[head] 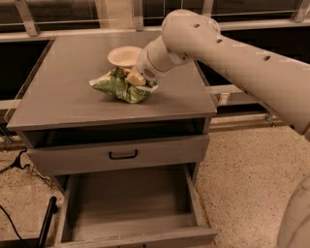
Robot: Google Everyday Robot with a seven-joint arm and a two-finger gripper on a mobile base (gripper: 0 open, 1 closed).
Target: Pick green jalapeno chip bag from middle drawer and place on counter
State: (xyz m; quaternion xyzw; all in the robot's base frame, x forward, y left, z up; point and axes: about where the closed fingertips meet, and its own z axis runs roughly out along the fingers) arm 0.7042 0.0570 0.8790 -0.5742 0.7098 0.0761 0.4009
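Speckled terrazzo floor (247, 164), dark framed windows (63, 12) along the back.

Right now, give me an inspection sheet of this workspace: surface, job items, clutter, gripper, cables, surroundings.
Surface: counter, flat grey, carrying a bag and a bowl.
Job's things: green jalapeno chip bag lies crumpled on the counter; middle drawer pulled open, floor bare.
Clutter: pale bowl just behind the bag.
Grippers: gripper down at the bag's right side.
Cables: black cable on the floor, left of the cabinet.
Surroundings: closed drawer front with black handle; speckled floor.
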